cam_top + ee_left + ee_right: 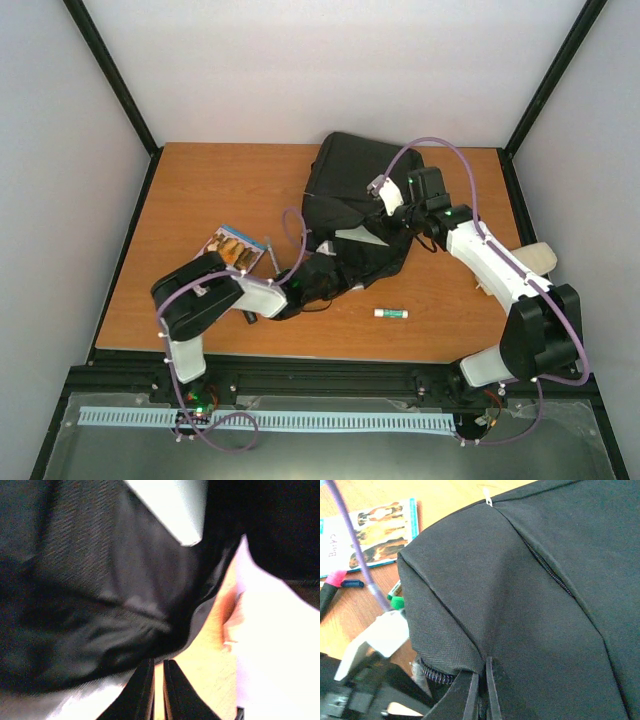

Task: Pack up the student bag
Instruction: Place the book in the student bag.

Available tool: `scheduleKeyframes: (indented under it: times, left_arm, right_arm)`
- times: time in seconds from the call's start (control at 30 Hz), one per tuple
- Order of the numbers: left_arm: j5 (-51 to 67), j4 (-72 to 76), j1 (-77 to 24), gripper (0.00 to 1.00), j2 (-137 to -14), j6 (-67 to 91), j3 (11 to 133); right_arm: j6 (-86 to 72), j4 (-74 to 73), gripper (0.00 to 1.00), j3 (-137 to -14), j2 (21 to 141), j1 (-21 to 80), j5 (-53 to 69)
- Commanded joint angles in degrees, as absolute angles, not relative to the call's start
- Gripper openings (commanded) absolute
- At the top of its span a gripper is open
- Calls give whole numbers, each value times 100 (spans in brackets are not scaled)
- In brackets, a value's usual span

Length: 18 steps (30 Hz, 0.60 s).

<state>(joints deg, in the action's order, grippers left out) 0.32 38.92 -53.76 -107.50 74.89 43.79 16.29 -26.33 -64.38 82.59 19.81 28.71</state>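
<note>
Found the bag [345, 175] slumped on the table [200, 190], right of centre and toward the far side, its near end rumpled and apparently gaping. Saw the right gripper [482, 680] pressed together on a raised fold of the bag's top cloth, beside a coil of zip teeth, tenting that fold into a ridge. Saw the left gripper [158, 682] at the bag's near edge, fingers all but together, with only a sliver of table showing between them. Saw nothing pinched there, only dark cloth just past the tips. Noted a book [230, 247] and markers [332, 587] left of the bag and a stick [391, 314] on its near side, all outside it.

Judged packing barely under way, with the mouth needing to be held open first. Judged the bag soft and limp: woven cloth, no stiffness, light while unfilled, apt to fold, drag and slide on the smooth wood rather than lift whole. Reckoned a thin pinch of loose cloth liable to slip or merely tent. Reckoned better holds at the zip edge of the mouth or along a seam, one on each side, drawn apart to keep the opening up.
</note>
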Motion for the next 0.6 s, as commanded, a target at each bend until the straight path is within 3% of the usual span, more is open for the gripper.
scheduleKeyframes:
  times: [0.0,0.27,0.43,0.57]
  left_arm:
    - [175,2357,-5381,6,-9777,6794,4032]
    - [-576,-645,-5211,15,-7761,5564,4080]
    - [-1140,-2026,-4603,34,-6511,5581,3897]
    - [-1001,-2615,-3780,55,-5582,5588,3646]
  right_arm:
    - [1837,-2465,3,-6538,8243,1898,2663]
    - [2387,-3266,3,-6584,8489,1898,2354]
    - [2966,-3749,3,-6349,8229,1896,1795]
    - [3375,-3815,3,-5997,8071,1898,1325]
